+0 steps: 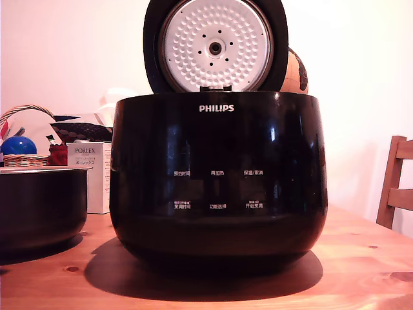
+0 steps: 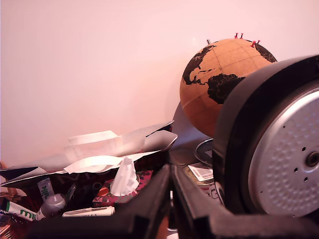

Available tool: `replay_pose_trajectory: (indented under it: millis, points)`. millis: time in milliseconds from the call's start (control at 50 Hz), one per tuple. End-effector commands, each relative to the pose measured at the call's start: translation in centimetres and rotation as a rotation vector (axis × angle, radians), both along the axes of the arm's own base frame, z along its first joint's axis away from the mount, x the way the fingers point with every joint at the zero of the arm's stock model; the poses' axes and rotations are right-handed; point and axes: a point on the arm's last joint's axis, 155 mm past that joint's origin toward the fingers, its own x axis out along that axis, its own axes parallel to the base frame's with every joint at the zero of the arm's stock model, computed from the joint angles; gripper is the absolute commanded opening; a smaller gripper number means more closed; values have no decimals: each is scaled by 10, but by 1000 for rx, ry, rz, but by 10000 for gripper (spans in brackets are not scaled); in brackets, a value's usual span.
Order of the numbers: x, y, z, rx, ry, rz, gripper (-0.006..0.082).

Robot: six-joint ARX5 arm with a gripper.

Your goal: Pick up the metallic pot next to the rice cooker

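Observation:
The rice cooker (image 1: 216,187), a large glossy black PHILIPS appliance, fills the middle of the exterior view on the wooden table (image 1: 361,265). Its round lid (image 1: 215,45) stands open and shows a white dimpled plate. The metallic pot (image 1: 40,206), dark with a thin pale rim, sits on the table at the exterior view's left, cut off by the frame edge. The arm is absent from the exterior view. In the wrist view my gripper (image 2: 172,173) has its black fingers pressed together with nothing between them. It is raised near the cooker's open lid (image 2: 279,149). The pot is out of the wrist view.
A white PORLEX box (image 1: 90,175) and a basket with a blue ball (image 1: 18,146) stand behind the pot. A wooden chair (image 1: 395,187) is at the exterior view's right. A cork globe (image 2: 219,82) and a cluttered box of tissues and bottles (image 2: 99,179) sit behind the cooker against the wall.

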Motion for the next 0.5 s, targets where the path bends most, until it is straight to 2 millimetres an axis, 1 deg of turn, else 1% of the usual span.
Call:
replay_pose_trajectory:
  millis: [0, 360, 480]
  points:
    - [-1, 1, -11, 12, 17, 1, -22]
    - [-1, 1, -9, 9, 9, 1, -22]
    - [0, 4, -12, 31, 24, 10, -22]
